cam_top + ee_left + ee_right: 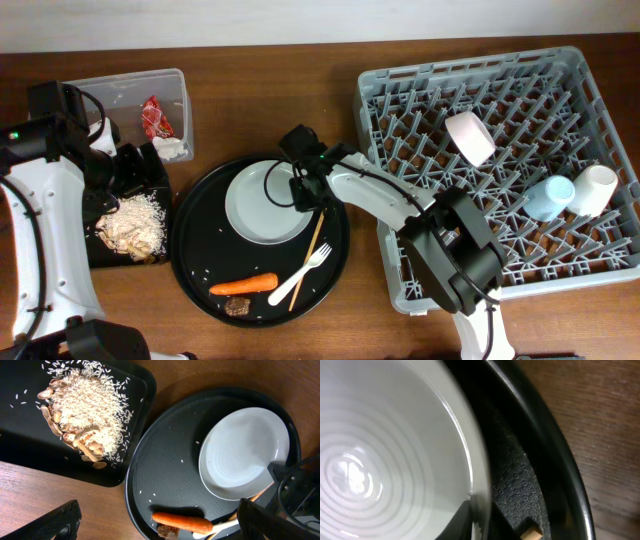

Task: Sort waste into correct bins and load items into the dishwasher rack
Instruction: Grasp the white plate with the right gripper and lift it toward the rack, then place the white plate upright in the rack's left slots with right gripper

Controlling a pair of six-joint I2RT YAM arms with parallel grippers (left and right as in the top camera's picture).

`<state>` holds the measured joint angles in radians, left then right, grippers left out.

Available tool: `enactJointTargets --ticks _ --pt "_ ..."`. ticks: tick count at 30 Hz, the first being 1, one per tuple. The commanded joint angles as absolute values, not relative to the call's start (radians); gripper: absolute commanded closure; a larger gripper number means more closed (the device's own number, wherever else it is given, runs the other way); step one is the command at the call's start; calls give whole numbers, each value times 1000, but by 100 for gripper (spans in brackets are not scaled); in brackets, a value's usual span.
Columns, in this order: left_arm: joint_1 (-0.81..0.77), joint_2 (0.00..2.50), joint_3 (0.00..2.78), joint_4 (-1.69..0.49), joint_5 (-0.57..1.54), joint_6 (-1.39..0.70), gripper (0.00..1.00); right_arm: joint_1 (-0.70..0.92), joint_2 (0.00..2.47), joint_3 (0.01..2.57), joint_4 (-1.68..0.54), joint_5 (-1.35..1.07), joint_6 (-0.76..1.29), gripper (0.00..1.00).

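White plate [265, 203] lies in the upper part of the round black tray [197, 262], beside a chopstick [314, 243], a fork [303, 272] and a carrot [243, 285]. The right gripper [303, 190] sits at the plate's right edge, its fingers pinched together on the rim. The left gripper [128, 170] hangs over the flat black tray [100, 252] that holds the rice [135, 225], its fingers spread wide with nothing between them. A pink bowl [470, 138] and two cups stand in the rack [460, 62].

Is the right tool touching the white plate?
Touching. In the right wrist view, a finger of the right tool lies against the rim of the white plate, jaws closed on it.
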<state>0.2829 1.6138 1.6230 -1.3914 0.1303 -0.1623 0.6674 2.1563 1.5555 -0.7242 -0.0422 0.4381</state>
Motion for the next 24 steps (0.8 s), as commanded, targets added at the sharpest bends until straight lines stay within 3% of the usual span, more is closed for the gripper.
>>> enactJointTargets --ticks 1,7,10,13,21,24 --pt "286 1606 1618 -1389 134 -168 1 670 2156 1565 -764 -70 454 96" --pt "286 1606 1618 -1390 134 -168 1 556 1951 1899 -1115 194 429 96" --pt "286 1606 1618 -1389 134 -168 1 509 1842 1967 -1242 717 398 96" --pt "286 1606 1618 -1388 134 -168 1 479 1844 1954 -1358 1115 541 96" --pt "286 1606 1618 -1388 134 -168 1 384 1922 1877 -1320 1125 559 96" --pt "286 1606 1618 -1385 135 -168 1 390 1951 1834 -1279 1019 559 96"
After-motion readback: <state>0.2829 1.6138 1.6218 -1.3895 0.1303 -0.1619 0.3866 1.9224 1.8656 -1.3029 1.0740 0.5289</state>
